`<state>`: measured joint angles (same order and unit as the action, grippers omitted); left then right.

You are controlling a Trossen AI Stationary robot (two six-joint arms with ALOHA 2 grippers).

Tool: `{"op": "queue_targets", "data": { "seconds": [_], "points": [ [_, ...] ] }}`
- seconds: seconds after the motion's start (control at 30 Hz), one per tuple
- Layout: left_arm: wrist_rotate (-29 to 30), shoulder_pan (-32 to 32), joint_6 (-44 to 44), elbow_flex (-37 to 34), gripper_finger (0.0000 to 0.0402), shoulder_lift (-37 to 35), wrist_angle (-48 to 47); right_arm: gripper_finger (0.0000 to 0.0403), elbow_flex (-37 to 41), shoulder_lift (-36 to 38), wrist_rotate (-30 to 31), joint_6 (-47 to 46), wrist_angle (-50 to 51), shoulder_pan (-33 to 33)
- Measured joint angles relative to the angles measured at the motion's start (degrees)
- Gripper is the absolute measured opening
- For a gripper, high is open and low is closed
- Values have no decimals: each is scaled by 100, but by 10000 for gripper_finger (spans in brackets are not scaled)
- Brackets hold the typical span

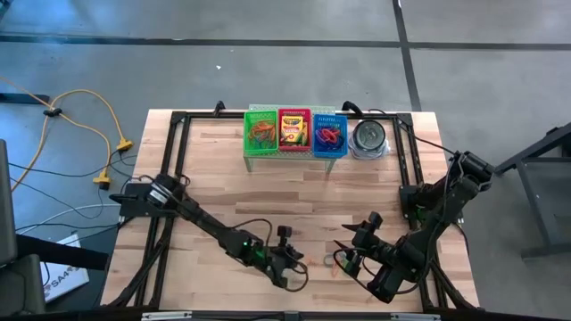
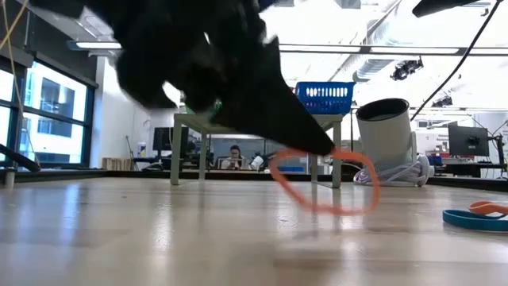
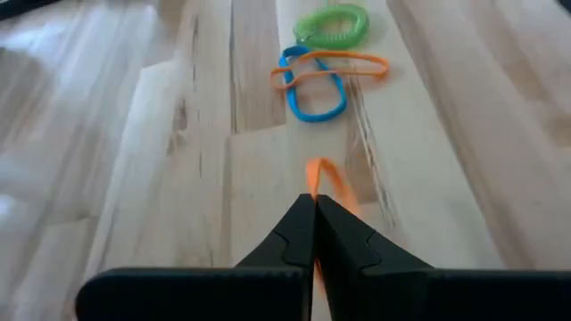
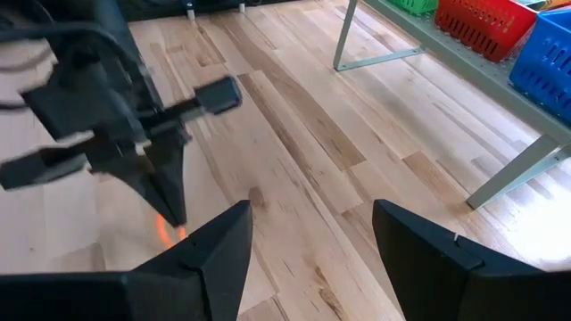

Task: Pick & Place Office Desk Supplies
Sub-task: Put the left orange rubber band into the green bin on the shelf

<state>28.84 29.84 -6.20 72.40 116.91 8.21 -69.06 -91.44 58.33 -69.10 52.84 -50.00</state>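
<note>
Progress looks fair from where I sit: up on the shelf (image 1: 294,156) at the far edge of the table (image 1: 223,187), the green basket (image 1: 262,131) has bands in it, the red basket (image 1: 294,130) holds a crayon box (image 1: 293,131), and the blue basket (image 1: 329,134) has red bands too. My left gripper (image 3: 315,207) is clenched on an orange rubber band (image 2: 324,181), pinched at the very tips of my fingers (image 3: 343,239), with the loop hanging just off the wood near the front edge. My right gripper (image 4: 308,234) waits close by, fingers spread and gripping nothing.

Left on the table ahead of me are a blue band (image 3: 314,86), another orange band (image 3: 335,67) lying across it, and a green coiled band (image 3: 332,25) just beyond. I judge this one needs carrying to a basket, then those three.
</note>
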Motion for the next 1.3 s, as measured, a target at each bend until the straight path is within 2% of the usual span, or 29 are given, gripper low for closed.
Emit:
{"op": "queue_targets", "data": {
  "seconds": [0.13, 0.37, 0.47, 0.7, 0.97, 1.2, 1.3],
  "points": [
    [151, -4, -151, 0, 1, -494, -326, 222, 0, 0, 2, 0, -10, 2],
    [1715, -50, -98, 7, 1, -1772, -1412, 222, 0, 0, 0, 7, -29, 2],
    [2096, -195, -163, 11, 1, -2424, -1840, 222, 0, 0, 0, 24, -36, 2],
    [2256, -932, -221, 14, 0, -3638, -2372, 222, 2, 0, 3, 39, -39, 19],
    [2611, -2176, -458, 15, 0, -3903, -3057, 222, 27, 0, 26, 40, -81, 27],
    [2085, -3461, -1759, 15, 0, -3903, -4048, 222, 219, -2, 23, 43, -162, 28],
    [1664, -3861, -1991, 13, 0, -3903, -4347, 222, 332, -2, 26, 42, -223, 28]
  ]
}}
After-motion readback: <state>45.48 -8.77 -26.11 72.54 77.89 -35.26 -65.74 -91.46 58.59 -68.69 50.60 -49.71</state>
